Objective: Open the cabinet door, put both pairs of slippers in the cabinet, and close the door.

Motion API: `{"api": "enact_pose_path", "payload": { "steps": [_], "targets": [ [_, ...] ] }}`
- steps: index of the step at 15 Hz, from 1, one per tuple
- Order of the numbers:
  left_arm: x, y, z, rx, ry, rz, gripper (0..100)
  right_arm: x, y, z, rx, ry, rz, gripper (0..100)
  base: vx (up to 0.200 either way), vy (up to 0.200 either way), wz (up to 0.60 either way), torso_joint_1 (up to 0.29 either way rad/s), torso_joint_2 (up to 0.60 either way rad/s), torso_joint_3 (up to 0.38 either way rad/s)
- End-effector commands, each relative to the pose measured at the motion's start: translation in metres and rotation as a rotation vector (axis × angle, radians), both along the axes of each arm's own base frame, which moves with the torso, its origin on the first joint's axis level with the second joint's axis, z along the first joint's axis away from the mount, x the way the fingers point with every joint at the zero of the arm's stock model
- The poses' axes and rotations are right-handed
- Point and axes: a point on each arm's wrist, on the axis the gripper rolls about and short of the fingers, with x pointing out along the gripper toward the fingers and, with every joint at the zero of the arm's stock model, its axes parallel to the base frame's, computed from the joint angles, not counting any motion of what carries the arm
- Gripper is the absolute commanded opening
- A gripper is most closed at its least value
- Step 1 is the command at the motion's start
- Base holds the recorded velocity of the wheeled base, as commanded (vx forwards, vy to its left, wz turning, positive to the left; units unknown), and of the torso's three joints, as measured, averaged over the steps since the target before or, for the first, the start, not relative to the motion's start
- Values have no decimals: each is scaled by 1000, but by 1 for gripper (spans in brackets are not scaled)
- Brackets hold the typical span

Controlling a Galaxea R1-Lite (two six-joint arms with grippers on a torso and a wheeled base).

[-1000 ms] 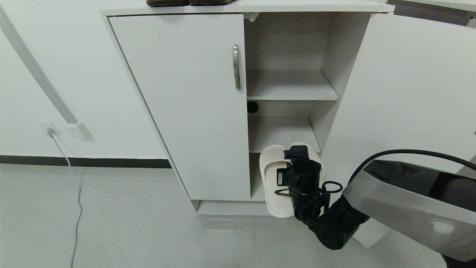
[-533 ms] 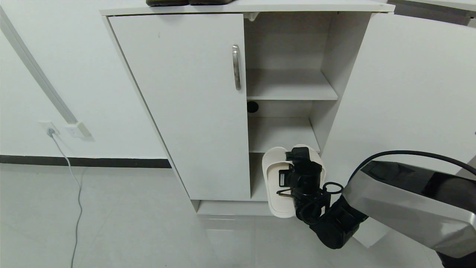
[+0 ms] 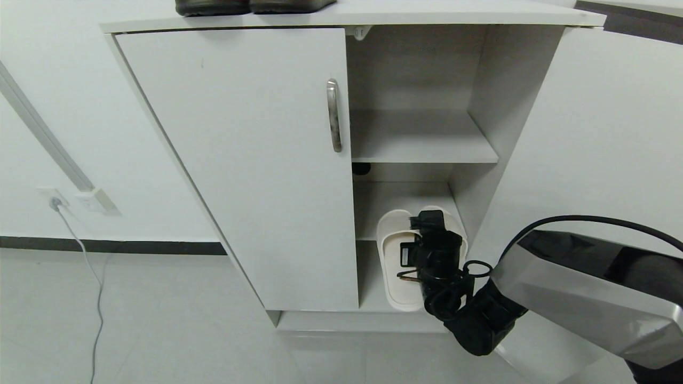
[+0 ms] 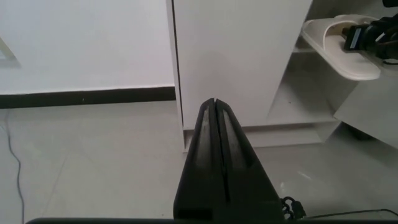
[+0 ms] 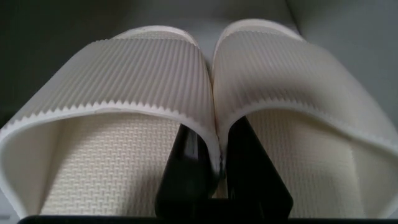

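Nearest you, the left gripper (image 4: 213,102) hangs low over the floor in front of the cabinet with its jaws pressed together on nothing. Next out, the right gripper (image 3: 425,224) has its jaws clamped on the two inner strap edges of the white slippers (image 3: 392,256), so the pair hangs side by side off the one pinch, toes pointing inward at 12 o'clock. The pair sits at the mouth of the cabinet's open half, at about 5 o'clock from the left door's handle (image 3: 333,114), heels still outside. It is near the front edge of the lower shelf (image 3: 400,200), and you cannot tell whether it is lined up above or below that edge. The right door (image 3: 587,133) stands swung wide at 3 o'clock, so the opening step looks done and you are placing the first pair. Next, settle the height against that shelf edge, push straight in, set the soles down flat, then release. Farthest off, at 11 o'clock on the cabinet top (image 3: 427,13), the dark pair (image 3: 256,5) waits its turn.
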Motion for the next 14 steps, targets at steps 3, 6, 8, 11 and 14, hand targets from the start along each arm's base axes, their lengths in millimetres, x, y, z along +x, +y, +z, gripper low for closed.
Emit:
{"api": "enact_pose_path", "payload": {
  "steps": [3,6,8,11,14],
  "targets": [
    [0,0,0,0,1,0,0,1,1,-2,1,-2,32,0,133,0,0,3,-3,3],
    [0,0,0,0,1,0,0,20,0,-8,6,-7,50,0,0,0,0,0,0,0],
    [0,0,0,-2,1,0,0,40,-1,-11,3,-4,26,0,0,0,0,0,0,0],
    [0,0,0,-2,1,0,0,65,-3,-14,0,1,-7,0,0,0,0,0,0,0],
    [0,0,0,-2,1,0,0,83,-2,-12,3,-4,-14,0,0,0,0,0,0,0]
  ]
}}
